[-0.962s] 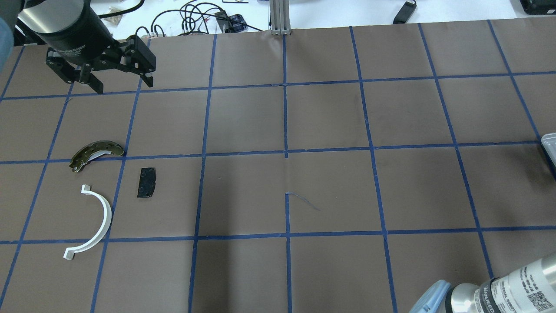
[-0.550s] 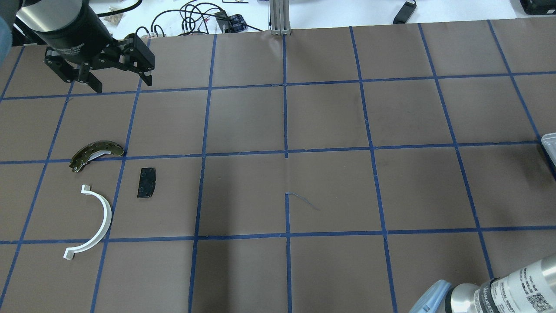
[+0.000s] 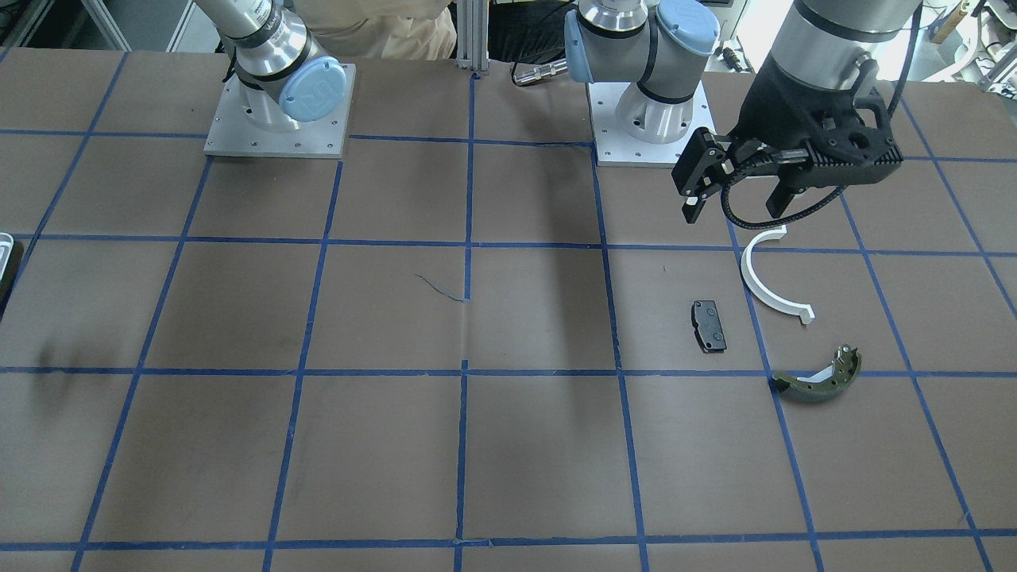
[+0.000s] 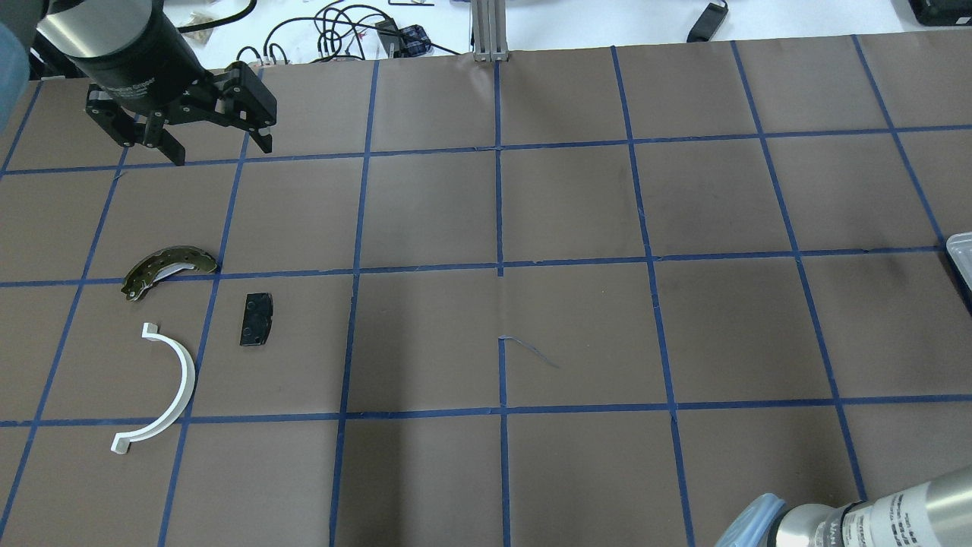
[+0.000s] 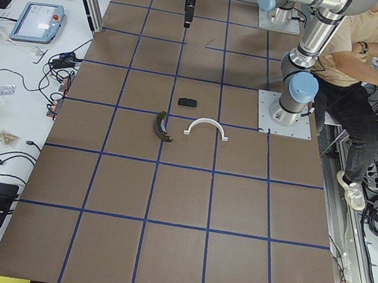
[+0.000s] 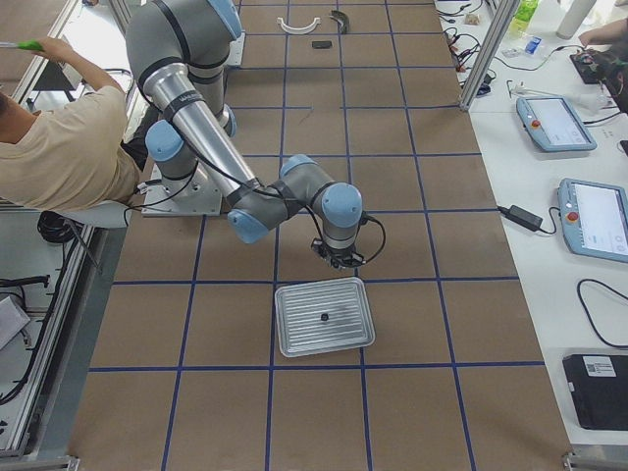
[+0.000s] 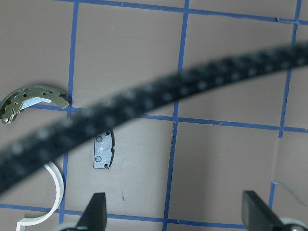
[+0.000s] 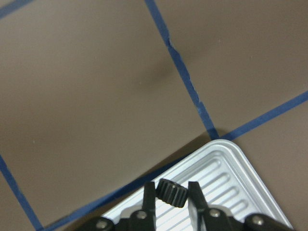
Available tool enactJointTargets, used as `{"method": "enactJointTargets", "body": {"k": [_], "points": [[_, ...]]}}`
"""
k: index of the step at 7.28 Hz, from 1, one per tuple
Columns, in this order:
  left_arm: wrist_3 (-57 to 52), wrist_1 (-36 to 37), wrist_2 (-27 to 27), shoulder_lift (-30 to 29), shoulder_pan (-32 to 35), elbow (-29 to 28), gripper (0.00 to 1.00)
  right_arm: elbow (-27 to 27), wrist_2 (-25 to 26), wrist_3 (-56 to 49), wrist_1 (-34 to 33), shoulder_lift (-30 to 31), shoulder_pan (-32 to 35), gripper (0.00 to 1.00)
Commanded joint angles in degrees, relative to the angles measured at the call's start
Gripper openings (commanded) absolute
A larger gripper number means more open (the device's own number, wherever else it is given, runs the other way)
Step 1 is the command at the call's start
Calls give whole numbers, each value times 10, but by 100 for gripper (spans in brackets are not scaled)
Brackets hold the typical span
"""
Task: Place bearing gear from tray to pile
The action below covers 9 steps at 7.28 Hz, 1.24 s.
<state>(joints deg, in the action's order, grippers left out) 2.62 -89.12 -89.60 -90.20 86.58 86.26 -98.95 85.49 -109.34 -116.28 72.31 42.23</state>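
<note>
gear (image 8: pixel 172 193): small, black, toothed. It is pinched in the right gripper (image 8: pixel 171 186), with the teeth showing at the tips. It is held over the tray's corner and judged to be lifted clear of the ribbed floor.

right gripper: clenched on the gear. The hold is narrow and taken on the toothed rim, so a roll or slip is to be guarded against. The carry is best made level, without jerks.

tray (image 8: pixel 231 175): silver and ribbed, at the table's right end, just under the gripper. One small dark piece (image 6: pixel 323 317) is seen lying in it; what it is cannot be told.

table (image 4: pixel 577 334): brown, with a grid of blue tape. Nearly its whole width is to be crossed leftward. The tray rim is to be cleared first.

pile (image 3: pixel 709 326): at the left. Pad (image 4: pixel 257 319), half-ring (image 4: pixel 188 376) and brake shoe (image 4: pixel 168 262) are laid near one another, not touching. The gear is best set on the bare patch among them. It should be lowered to the surface before release, so that it is not sent rolling.

left gripper (image 4: pixel 220 150): released and empty, hung above the table beyond the pile, far left. A wide berth is to be given to it on approach.
</note>
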Motion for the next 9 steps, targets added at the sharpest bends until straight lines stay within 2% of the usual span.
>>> {"method": "enactJointTargets", "body": {"k": [1, 2, 3, 4, 5, 7, 9], "points": [[11, -1, -1, 7, 1, 5, 100, -22, -22, 164, 12, 46, 72, 9], [11, -1, -1, 7, 1, 8, 100, -64, -23, 244, 13, 78, 99, 11], [9, -1, 2, 7, 2, 9, 100, -128, -24, 323, 1, 138, 116, 13], [9, -1, 2, 7, 2, 8, 100, -169, -22, 424, -9, 200, 166, 14], [12, -8, 14, 15, 6, 8, 100, -189, -13, 533, -19, 235, 240, 16], [10, -24, 24, 20, 11, 13, 100, -193, -13, 724, -10, 241, 337, 18], [6, -24, 21, 20, 11, 13, 100, -194, -5, 936, -19, 224, 480, 17]]}}
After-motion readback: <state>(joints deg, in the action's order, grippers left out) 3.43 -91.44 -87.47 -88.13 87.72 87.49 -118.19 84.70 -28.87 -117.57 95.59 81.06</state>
